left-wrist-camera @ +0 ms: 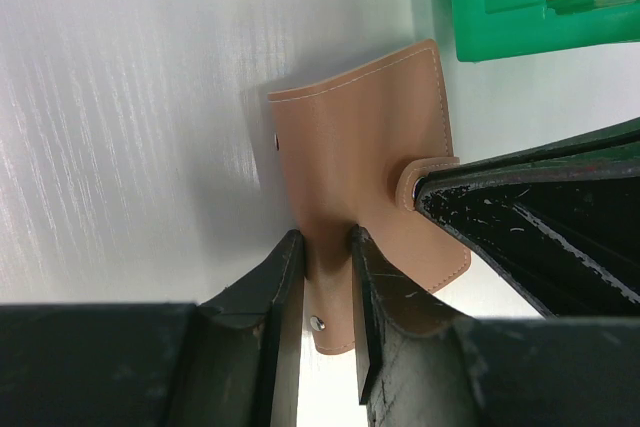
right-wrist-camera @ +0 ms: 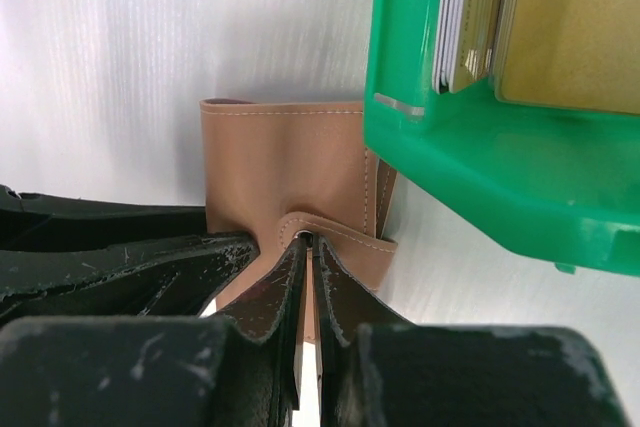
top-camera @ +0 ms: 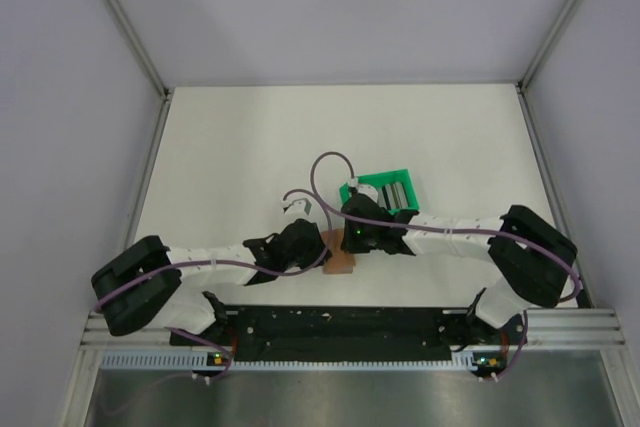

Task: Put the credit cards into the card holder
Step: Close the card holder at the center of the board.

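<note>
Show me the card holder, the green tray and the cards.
card holder [left-wrist-camera: 360, 147], left wrist view, tan front face.
green tray [right-wrist-camera: 470, 182], right wrist view, near wall.
cards [right-wrist-camera: 457, 17], right wrist view, upright edges.

Plain white table [top-camera: 230, 147], matte top. Only two things are sitting on it: a tan card holder [left-wrist-camera: 360, 137] toward the near-middle, and a green tray [right-wrist-camera: 470, 167] just beside it on the far side. Can't tell if the holder lies fully flat.

Card holder [left-wrist-camera: 360, 147]: tan-brown, pale stitching along edges. Tray [right-wrist-camera: 470, 167]: bright green. Credit cards [right-wrist-camera: 465, 17]: grey-silver and gold. Surface [top-camera: 230, 147]: white. Left end effector [left-wrist-camera: 325, 242] and right end effector [right-wrist-camera: 308, 242]: black, pale scuff marks.
</note>
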`<move>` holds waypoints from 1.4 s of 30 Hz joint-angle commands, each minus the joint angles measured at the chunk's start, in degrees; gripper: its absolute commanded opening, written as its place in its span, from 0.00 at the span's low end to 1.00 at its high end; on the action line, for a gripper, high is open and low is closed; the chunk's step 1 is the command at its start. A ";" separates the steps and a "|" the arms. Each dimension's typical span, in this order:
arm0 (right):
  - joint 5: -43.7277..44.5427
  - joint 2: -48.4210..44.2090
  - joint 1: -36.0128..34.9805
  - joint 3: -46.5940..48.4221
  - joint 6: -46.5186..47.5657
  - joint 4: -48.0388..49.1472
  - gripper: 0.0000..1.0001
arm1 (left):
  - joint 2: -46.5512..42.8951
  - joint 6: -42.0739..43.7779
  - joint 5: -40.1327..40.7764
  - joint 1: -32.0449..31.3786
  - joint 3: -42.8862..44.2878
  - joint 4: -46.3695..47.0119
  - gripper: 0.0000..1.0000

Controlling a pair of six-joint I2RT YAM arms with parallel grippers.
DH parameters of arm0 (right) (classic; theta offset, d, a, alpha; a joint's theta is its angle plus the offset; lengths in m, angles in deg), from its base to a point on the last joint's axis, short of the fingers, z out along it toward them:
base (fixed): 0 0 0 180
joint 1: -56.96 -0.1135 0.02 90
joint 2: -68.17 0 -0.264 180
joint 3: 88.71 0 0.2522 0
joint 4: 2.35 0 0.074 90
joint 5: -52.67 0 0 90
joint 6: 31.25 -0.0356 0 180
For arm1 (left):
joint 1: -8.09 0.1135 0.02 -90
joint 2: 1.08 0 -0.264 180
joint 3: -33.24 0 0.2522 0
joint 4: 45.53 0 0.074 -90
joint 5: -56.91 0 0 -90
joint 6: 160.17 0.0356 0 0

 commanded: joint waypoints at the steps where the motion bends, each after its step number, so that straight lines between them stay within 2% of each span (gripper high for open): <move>1: 1.35 5.64 1.06 2.40 1.53 -6.11 0.04 | 2.35 2.32 -2.35 -0.51 -2.51 -4.77 0.26; 22: 1.35 17.24 1.32 9.25 6.71 -17.89 0.04 | 2.44 2.24 -2.52 -0.51 -2.77 -4.24 0.26; 25: 2.48 14.80 1.32 9.43 7.07 -17.64 0.06 | 2.09 2.15 -2.26 -0.51 -2.86 -4.33 0.27; 28: 4.77 7.43 1.32 8.91 8.65 -15.80 0.10 | 0.34 2.41 -1.73 -0.51 -2.69 -4.94 0.33; 31: 6.27 -3.02 1.32 6.29 9.79 -10.89 0.17 | -3.00 3.20 -0.15 -0.42 -1.90 -8.17 0.45; 32: 6.44 -7.15 1.41 5.05 9.80 -7.99 0.21 | -4.31 3.73 0.63 -0.50 -1.20 -9.59 0.48; 34: 7.49 -13.75 1.49 2.33 9.53 -6.13 0.44 | -6.77 4.34 1.87 -0.51 0.47 -13.28 0.57; 37: 7.76 -20.96 2.02 -0.49 9.01 -6.99 0.47 | -10.29 5.57 3.80 -0.42 2.41 -17.76 0.66; 41: 9.17 -28.09 3.34 -6.45 6.03 -10.51 0.58 | -12.94 6.10 6.52 -0.24 4.78 -22.78 0.94; 42: 8.99 -29.67 3.69 -7.95 5.06 -10.77 0.59 | -13.20 6.19 6.97 0.02 5.13 -23.66 0.98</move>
